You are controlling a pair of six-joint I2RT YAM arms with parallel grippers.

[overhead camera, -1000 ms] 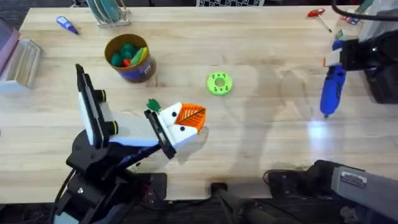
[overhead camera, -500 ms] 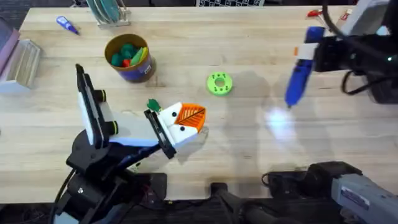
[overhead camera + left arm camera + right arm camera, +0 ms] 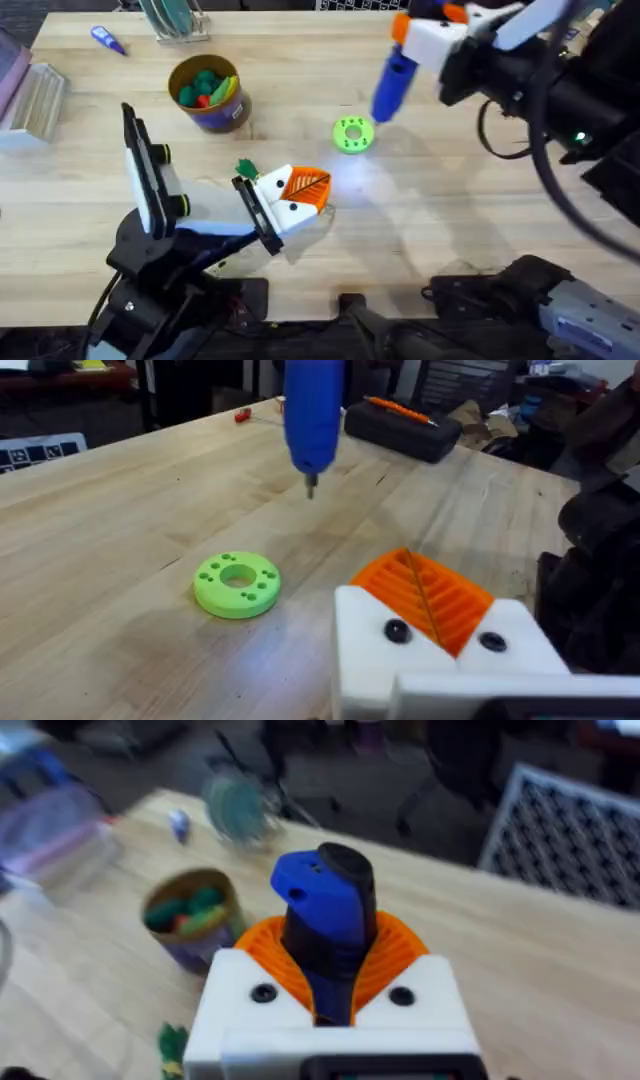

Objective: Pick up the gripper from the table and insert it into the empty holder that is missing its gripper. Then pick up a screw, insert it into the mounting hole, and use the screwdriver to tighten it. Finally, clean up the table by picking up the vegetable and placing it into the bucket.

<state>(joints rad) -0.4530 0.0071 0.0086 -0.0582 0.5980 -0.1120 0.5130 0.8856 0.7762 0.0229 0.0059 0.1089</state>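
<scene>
My right gripper (image 3: 412, 40) hangs over the far middle of the table, shut on the blue screwdriver (image 3: 392, 82). The screwdriver's bit (image 3: 311, 485) points down just beyond the green disc (image 3: 352, 134). In the right wrist view the screwdriver (image 3: 322, 910) sits between the orange pads (image 3: 262, 942). My left gripper (image 3: 300, 190) hangs still above the table's middle, its orange pads (image 3: 420, 595) pressed together with nothing between them. The vegetable (image 3: 246, 170) lies just left of it, green top showing. The bucket (image 3: 207, 92) stands at the far left. The loose gripper piece, the empty holder and the screw are out of view.
The bucket holds green, red and yellow toy produce (image 3: 205, 85). A blue marker (image 3: 107, 40) and a rack (image 3: 175, 20) sit at the far left edge, a clear box (image 3: 30, 100) at the left edge. A black case (image 3: 400, 430) lies beyond the screwdriver in the left wrist view.
The right arm has swung left and farther back with the screwdriver, from the right edge to near the green disc. The left arm and the vegetable have stayed put.
</scene>
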